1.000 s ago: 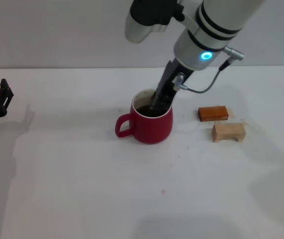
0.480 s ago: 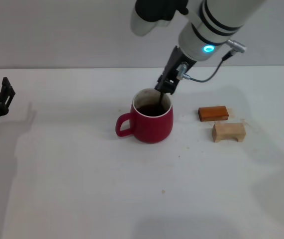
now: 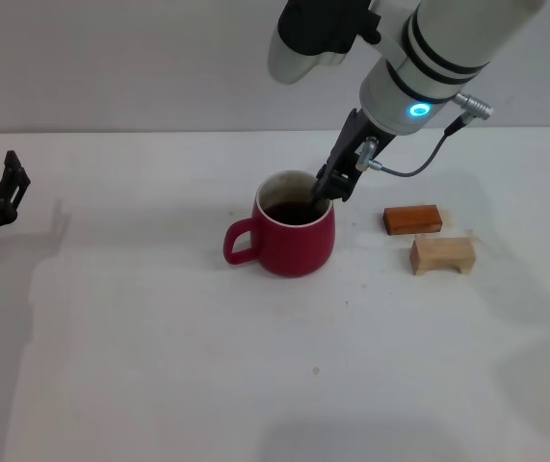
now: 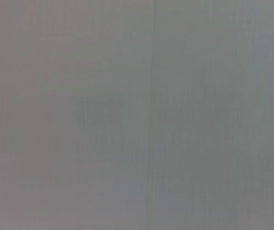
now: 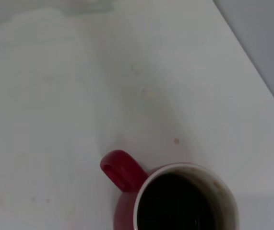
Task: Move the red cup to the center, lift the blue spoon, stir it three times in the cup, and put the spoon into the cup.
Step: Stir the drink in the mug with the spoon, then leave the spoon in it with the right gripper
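Note:
The red cup [image 3: 294,236] stands mid-table with its handle toward my left and dark liquid inside. It also shows in the right wrist view, as the red cup [image 5: 127,211] under the camera. My right gripper [image 3: 332,185] hangs slanted at the cup's right rim, its dark fingers pressed together and the tips dipping just inside the rim. The blue spoon is almost wholly hidden between those fingers and in the dark liquid. My left gripper [image 3: 7,183] is parked at the table's far left edge.
An orange-brown block [image 3: 412,219] and a tan wooden block [image 3: 441,255] lie on the white table [image 3: 159,366] to the right of the cup. The left wrist view shows only a flat grey surface.
The right gripper was deep in the cup, rose above its far rim with a slim dark piece hanging into the liquid, then moved right and down to the right rim. The cup has stayed put.

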Motion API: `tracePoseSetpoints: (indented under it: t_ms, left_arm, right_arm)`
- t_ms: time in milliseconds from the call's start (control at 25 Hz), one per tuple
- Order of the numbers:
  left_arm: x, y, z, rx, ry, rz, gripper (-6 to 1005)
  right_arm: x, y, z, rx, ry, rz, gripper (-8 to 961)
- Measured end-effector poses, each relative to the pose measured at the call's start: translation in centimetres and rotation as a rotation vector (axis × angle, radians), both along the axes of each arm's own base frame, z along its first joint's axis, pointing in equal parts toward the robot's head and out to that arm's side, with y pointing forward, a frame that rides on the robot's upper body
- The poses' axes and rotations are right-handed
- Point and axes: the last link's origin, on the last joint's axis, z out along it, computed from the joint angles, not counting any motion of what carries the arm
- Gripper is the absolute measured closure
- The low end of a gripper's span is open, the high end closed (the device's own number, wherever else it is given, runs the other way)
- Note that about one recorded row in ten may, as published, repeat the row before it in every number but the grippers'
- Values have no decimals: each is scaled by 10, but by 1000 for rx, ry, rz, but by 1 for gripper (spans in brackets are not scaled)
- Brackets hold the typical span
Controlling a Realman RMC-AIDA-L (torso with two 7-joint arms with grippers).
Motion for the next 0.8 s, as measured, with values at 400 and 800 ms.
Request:
tracePoseSetpoints:
  t_ms: [400, 800]
  left_arm:
    - [0, 0, 0, -1, -2, 1, 152]
    - [-1, -1, 0, 1, -19, 1, 152]
  right_arm:
    - [0, -4, -2, -19, -3, -10, 729]
    - [-2, 1, 0, 28, 38, 43, 644]
